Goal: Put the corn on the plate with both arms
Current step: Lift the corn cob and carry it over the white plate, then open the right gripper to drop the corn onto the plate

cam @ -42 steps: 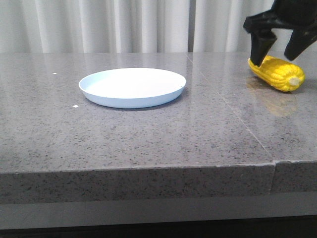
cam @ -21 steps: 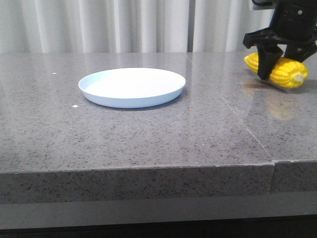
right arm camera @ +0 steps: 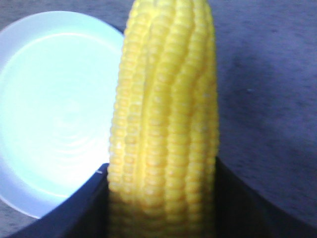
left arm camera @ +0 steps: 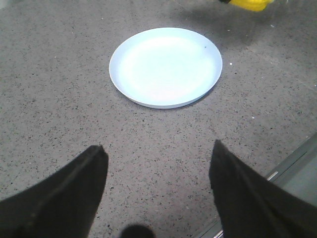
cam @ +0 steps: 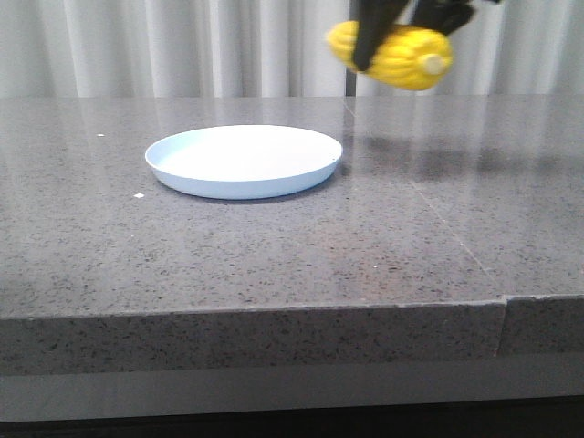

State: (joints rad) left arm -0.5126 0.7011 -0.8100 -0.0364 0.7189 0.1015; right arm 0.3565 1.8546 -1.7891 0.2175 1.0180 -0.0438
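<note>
The yellow corn point(cam: 401, 53) hangs in the air above the table, right of the pale blue-white plate point(cam: 244, 161), with its pale stub end toward the front right. My right gripper point(cam: 388, 36) is shut on the corn. In the right wrist view the corn point(right arm camera: 166, 124) fills the space between my dark fingers point(right arm camera: 74, 208), with the plate point(right arm camera: 49, 109) below and to one side. My left gripper point(left arm camera: 157, 153) is open and empty over bare table, short of the plate point(left arm camera: 166, 67). A bit of the corn point(left arm camera: 250, 4) shows at that view's edge.
The grey speckled stone table point(cam: 274, 255) has a seam point(cam: 438, 224) running front to back on its right part, and a front edge point(cam: 255, 310). White curtains point(cam: 182, 46) hang behind the table.
My right gripper closed on the corn at the table's right, lifted it off the table and carried it up and to the left toward the plate. The plate has not moved.
</note>
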